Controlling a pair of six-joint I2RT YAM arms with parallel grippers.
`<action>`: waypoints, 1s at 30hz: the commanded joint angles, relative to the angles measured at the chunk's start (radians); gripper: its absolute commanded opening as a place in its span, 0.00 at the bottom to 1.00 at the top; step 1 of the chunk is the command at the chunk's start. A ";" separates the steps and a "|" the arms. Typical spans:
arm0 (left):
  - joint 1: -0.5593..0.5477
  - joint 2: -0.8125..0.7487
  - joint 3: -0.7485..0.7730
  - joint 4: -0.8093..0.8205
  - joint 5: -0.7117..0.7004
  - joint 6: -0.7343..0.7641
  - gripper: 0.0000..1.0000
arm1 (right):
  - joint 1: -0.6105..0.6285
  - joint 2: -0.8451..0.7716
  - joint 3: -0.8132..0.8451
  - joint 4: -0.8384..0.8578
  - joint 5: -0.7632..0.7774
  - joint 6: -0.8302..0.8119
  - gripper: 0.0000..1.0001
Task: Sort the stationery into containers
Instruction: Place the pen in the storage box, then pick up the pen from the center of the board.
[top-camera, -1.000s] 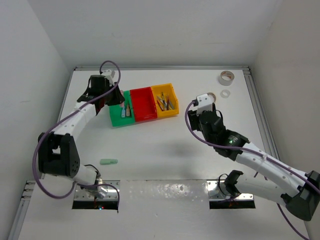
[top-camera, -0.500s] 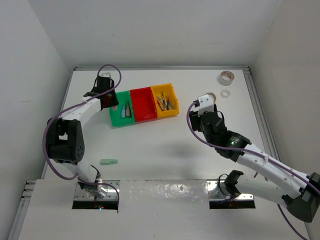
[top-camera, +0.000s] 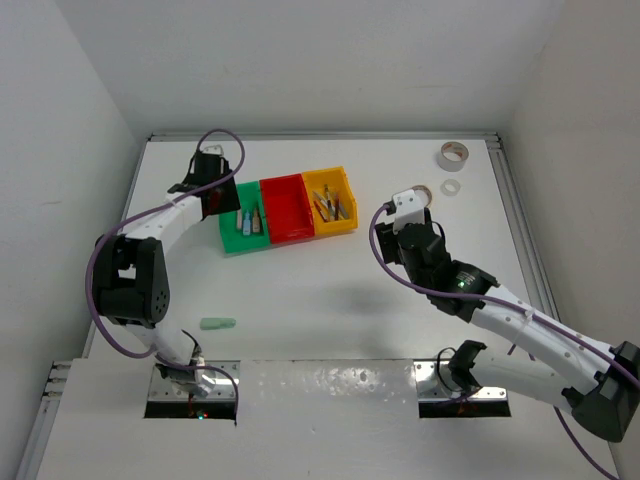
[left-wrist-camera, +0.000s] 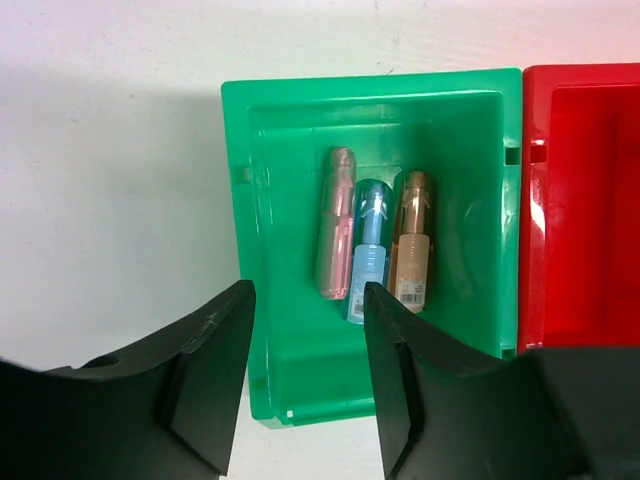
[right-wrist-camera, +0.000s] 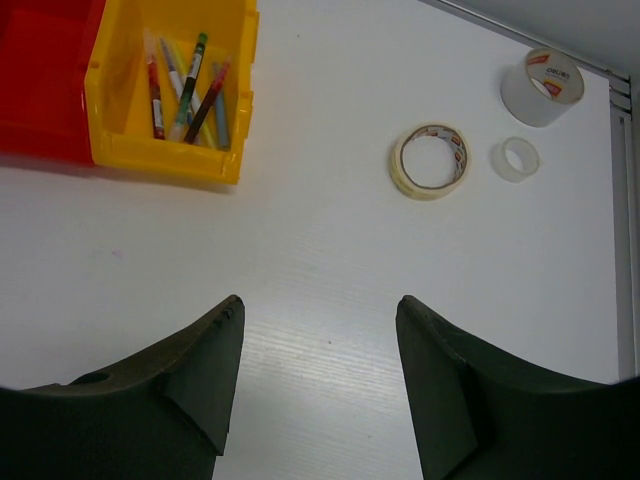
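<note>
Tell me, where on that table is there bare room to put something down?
Bare: the wide table stretch from the red bin down to the arm bases, save one green piece at left. The red bin itself looks empty. Crowded: the tape rolls in the far right corner, the yellow bin.

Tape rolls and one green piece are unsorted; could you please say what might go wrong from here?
The green pastel piece lies close to the left arm's base, an awkward reach. The small clear tape roll sits beside the tan tape roll; grasping one could nudge the other. The left fingers hang over the green bin at its left wall and might bump it.
</note>
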 joint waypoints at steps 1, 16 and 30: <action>-0.002 -0.019 0.070 0.007 0.004 0.011 0.45 | 0.008 -0.016 0.033 0.006 0.001 -0.002 0.61; -0.090 -0.574 -0.345 -0.651 0.582 1.635 0.75 | 0.035 -0.048 0.011 -0.030 0.000 0.046 0.61; -0.151 -0.595 -0.569 -0.581 0.331 1.563 0.85 | 0.073 -0.031 0.032 -0.051 0.024 0.064 0.61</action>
